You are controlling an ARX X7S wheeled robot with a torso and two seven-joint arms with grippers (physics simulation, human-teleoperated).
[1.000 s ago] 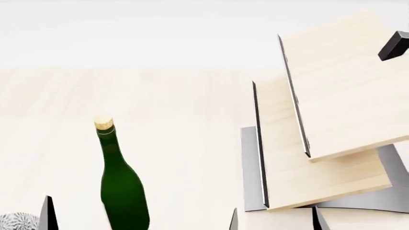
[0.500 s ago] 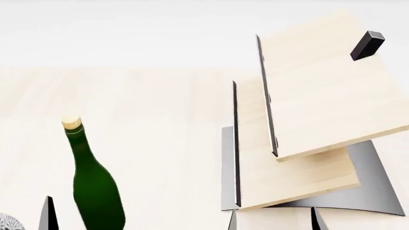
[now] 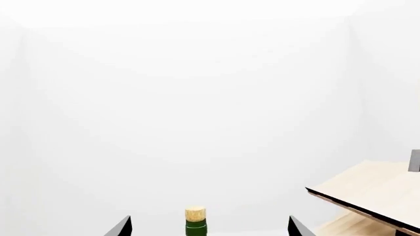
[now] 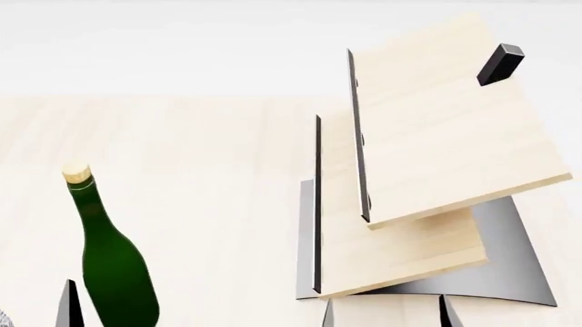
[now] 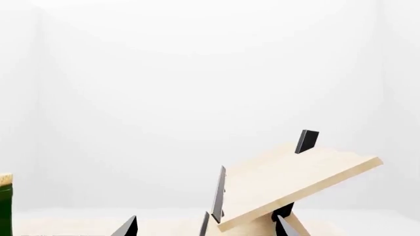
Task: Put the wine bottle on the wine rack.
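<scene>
The wine bottle (image 4: pixel 114 272), dark green with a cork top, stands upright on the light-wood table (image 4: pixel 209 170) at the lower left of the head view. The wine rack (image 4: pixel 446 136), slanted light-wood panels with black dividers on a dark grey base (image 4: pixel 518 262), stands to its right. My left gripper (image 3: pixel 210 230) is open and empty; the bottle's cork (image 3: pixel 195 214) shows between its fingertips, farther off. One left fingertip (image 4: pixel 68 306) shows beside the bottle. My right gripper (image 5: pixel 206 229) is open and empty, facing the rack (image 5: pixel 295 177), with the bottle (image 5: pixel 5 206) off to one side.
A black block (image 4: pixel 499 63) sticks up from the rack's top panel. The right gripper (image 4: pixel 389 319) is at the bottom edge of the head view, in front of the rack's base. White walls lie beyond the table.
In the head view the bottle and the rack have both shifted left. The patterned bowl at the lower left corner has slid almost out of view. Both grippers keep their places in the picture.
</scene>
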